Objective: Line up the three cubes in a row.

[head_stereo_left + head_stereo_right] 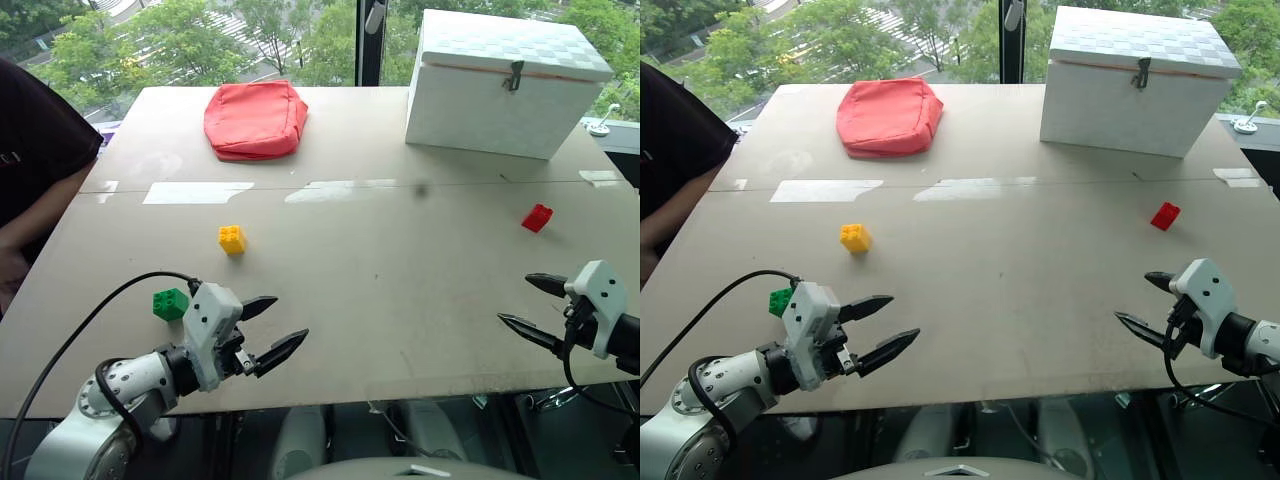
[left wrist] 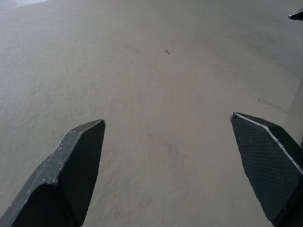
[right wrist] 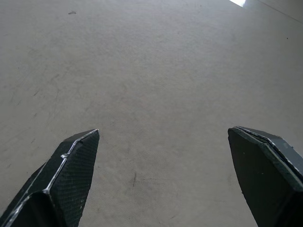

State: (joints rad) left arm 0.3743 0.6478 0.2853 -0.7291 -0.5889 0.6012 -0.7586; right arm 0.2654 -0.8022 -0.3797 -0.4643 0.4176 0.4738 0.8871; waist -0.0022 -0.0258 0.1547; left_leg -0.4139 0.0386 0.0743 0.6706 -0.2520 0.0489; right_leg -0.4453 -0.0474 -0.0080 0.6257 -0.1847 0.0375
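Three studded cubes lie scattered on the beige table (image 1: 380, 260). The yellow cube (image 1: 232, 239) sits left of centre. Near the front left is the green cube (image 1: 170, 303), just behind my left wrist. Far off at the right lies the red cube (image 1: 537, 217). My left gripper (image 1: 278, 325) hovers open over the front edge, empty, to the right of the green cube. At the front right my right gripper (image 1: 524, 303) is open and empty too, well in front of the red cube. Both wrist views look along spread fingers (image 2: 80, 161) (image 3: 71, 165) at bare tabletop.
A red cloth bag (image 1: 255, 119) lies at the back left and a big white latched box (image 1: 505, 80) stands at the back right. A person's arm in a dark sleeve (image 1: 35, 160) reaches in at the left edge. Windows lie behind the table.
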